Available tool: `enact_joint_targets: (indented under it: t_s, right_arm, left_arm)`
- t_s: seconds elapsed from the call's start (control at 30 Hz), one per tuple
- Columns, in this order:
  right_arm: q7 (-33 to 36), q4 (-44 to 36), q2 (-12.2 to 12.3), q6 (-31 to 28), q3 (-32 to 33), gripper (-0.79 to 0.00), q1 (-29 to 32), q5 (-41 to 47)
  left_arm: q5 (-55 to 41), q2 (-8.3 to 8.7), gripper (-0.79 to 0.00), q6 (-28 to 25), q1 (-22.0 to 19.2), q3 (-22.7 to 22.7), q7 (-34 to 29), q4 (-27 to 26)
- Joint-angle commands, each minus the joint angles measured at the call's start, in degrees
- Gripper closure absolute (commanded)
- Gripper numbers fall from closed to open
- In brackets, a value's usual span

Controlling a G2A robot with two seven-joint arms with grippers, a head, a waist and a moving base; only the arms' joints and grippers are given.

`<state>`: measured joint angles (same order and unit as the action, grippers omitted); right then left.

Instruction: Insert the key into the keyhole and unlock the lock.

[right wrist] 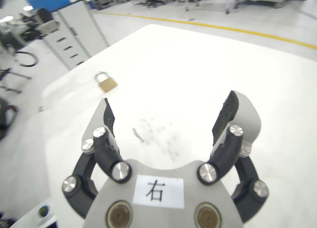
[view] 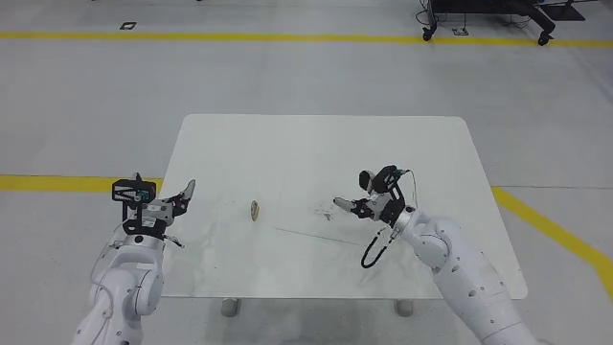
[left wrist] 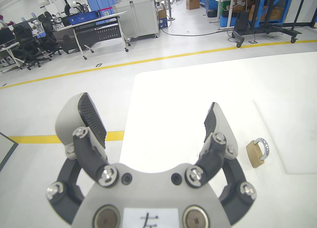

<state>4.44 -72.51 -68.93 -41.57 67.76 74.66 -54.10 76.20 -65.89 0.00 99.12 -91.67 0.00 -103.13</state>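
Jaws: both pairs stand released and hold nothing. My left gripper (left wrist: 148, 105) hangs over the table's 9 o'clock edge. My right gripper (right wrist: 169, 100) is low over the table's middle.

Table (view: 316, 144): white, smooth and hard. I expect small things to skate on it.

Lock (view: 254, 211): a brass padlock standing upright at 9 o'clock from the table's middle, between the two grippers and apart from both. I judge it rigid, dense for its bulk and slick-sided. I would grasp it across the flat faces of the body, leaving the keyhole end bare. The rounded steel shackle would slip.

Key (right wrist: 138, 135): a thin sliver lying flat just ahead of my right fingertips, at 3 o'clock from the lock. It is too small for me to be sure of. I judge it light and stiff, and hard to lift because it lies flush. I would pinch the bow and leave the blade free.
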Motion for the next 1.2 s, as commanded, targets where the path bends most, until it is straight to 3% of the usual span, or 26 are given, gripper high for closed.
enact_joint_targets:
  t_s: [0.0,0.2,0.33,0.47,0.5,0.6,0.67,0.77,0.87,0.9,1.17]
  right_arm:
    - [3.96,2.91,-0.16,-4.39,-1.82,-0.785,-2.54,-0.39]
    - [10.86,4.42,-0.55,-4.4,-5.76,-0.785,-6.06,-4.16]
    - [10.34,2.62,-0.41,-0.99,-6.7,-0.785,-6.06,-10.43]
    - [8.96,1.62,-0.38,-0.05,-7.83,-0.573,-5.71,-13.83]
    - [8.88,1.53,-0.39,0.14,-8.15,-0.385,-5.74,-14.55]
    - [9.24,1.86,-0.48,0.51,-9.19,-0.345,-5.99,-16.04]
    - [10.17,2.11,-0.59,1.12,-9.87,-0.369,-6.39,-16.67]
    - [10.2,2.04,-0.71,1.72,-10.45,-0.317,-6.7,-16.88]
    - [10.3,1.83,-0.68,2.65,-10.63,-0.049,-6.75,-17.75]
    - [10.28,1.76,-0.66,2.75,-10.64,0.0,-6.7,-17.83]
    - [9.44,0.52,-0.18,2.71,-10.29,0.0,-6.13,-19.88]
  left_arm:
    - [0.0,0.0,-0.785,0.0,0.0,0.0,0.0,0.0]
    - [0.0,0.0,-0.785,0.0,0.0,0.0,0.0,0.0]
    - [0.0,0.0,-0.785,0.0,0.0,0.0,0.0,0.0]
    - [0.0,0.0,-0.785,0.0,0.0,0.0,0.0,0.0]
    - [0.0,0.0,-0.785,0.0,0.0,0.0,0.0,0.0]
    - [0.0,0.0,-0.785,0.0,0.0,0.0,0.0,0.0]
    - [0.0,0.0,-0.785,0.0,0.0,0.0,0.0,0.0]
    - [0.0,0.0,-0.785,0.0,0.0,0.0,0.0,0.0]
    - [0.0,0.0,-0.785,0.0,0.0,0.0,0.0,0.0]
    - [0.0,0.0,-0.785,0.0,0.0,0.0,0.0,0.0]
    - [0.0,0.0,-0.785,0.0,0.0,0.0,0.0,0.0]
